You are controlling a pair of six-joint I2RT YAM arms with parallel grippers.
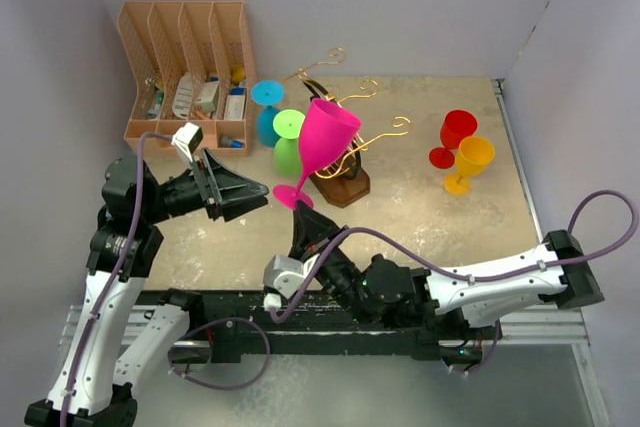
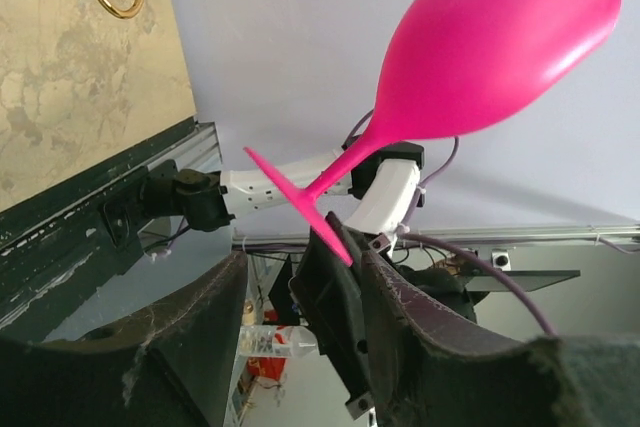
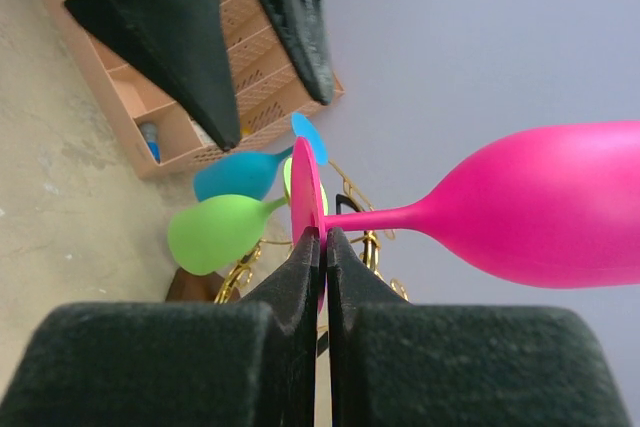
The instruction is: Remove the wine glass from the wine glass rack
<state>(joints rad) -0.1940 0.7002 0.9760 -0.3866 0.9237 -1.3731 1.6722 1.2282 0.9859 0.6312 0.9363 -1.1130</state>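
Note:
A pink wine glass [image 1: 325,137] hangs tilted in the air in front of the wine glass rack [image 1: 342,183], a gold wire stand on a brown wooden base. My right gripper [image 1: 298,211] is shut on the edge of the glass's round foot [image 3: 305,192], and the pink bowl [image 3: 550,209] points away from it. My left gripper [image 1: 258,197] stands open just left of the foot. Its fingers [image 2: 190,332] do not touch the pink wine glass [image 2: 490,47], which sits above and beyond them. A green glass [image 1: 288,142] and a blue glass [image 1: 266,112] sit at the rack's left side.
A tan slotted organiser [image 1: 185,67] with small items stands at the back left. A red glass [image 1: 455,135] and a yellow glass [image 1: 470,162] stand upright on the table at the right. Grey walls close in the table on three sides.

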